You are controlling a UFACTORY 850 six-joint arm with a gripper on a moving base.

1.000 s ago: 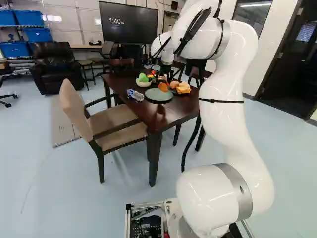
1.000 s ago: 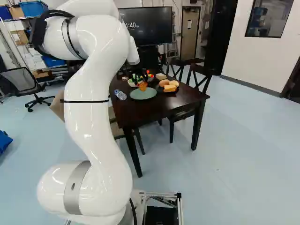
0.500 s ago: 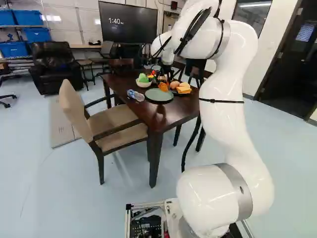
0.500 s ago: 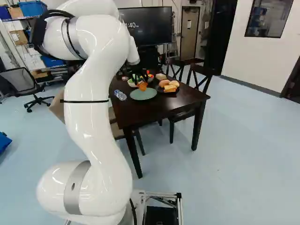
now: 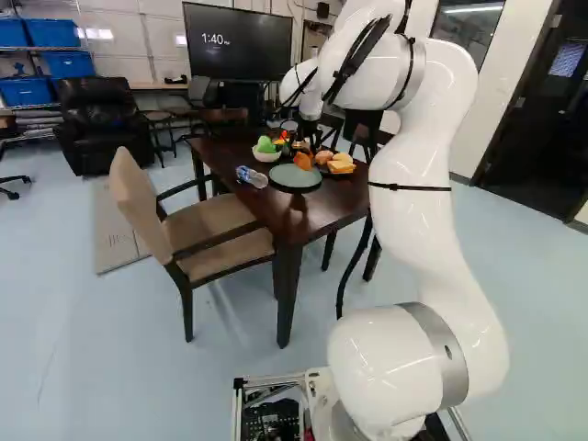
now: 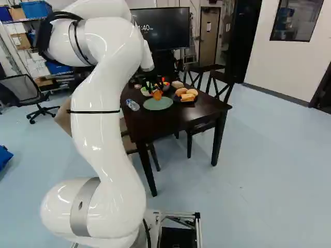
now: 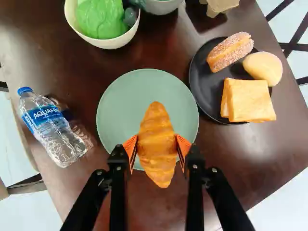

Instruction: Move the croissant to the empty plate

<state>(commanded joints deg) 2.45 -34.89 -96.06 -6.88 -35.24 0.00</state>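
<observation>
Your claw (image 7: 157, 147) is clamped on the croissant (image 7: 157, 142), pressing it from both sides. Over the last second, little changes: your base shifts very slightly in the earlier half, then looks settled, and the arm (image 5: 415, 220) holds its pose against its lowest joint. The croissant rides with the claw, with no slip to be seen in the base views.

Take 12 o'clock as straight ahead of the claw. In the wrist view, the croissant lies across the green plate (image 7: 120, 103) from its middle out past the 6 o'clock rim. It looks to be held above the plate; you can't read the exact gap. The dark plate (image 7: 203, 98) sits at 2 o'clock from the green one, the bottle (image 7: 50, 127) at 9 and the bowl (image 7: 110, 42) at 11, all on the table (image 7: 159, 204).

For the task, that pause suggests carrying is nearly done and lowering comes next. Check that the croissant's near end clears the rim, ease straight down, and let go only once the plate bears it; released high, it could roll.
</observation>
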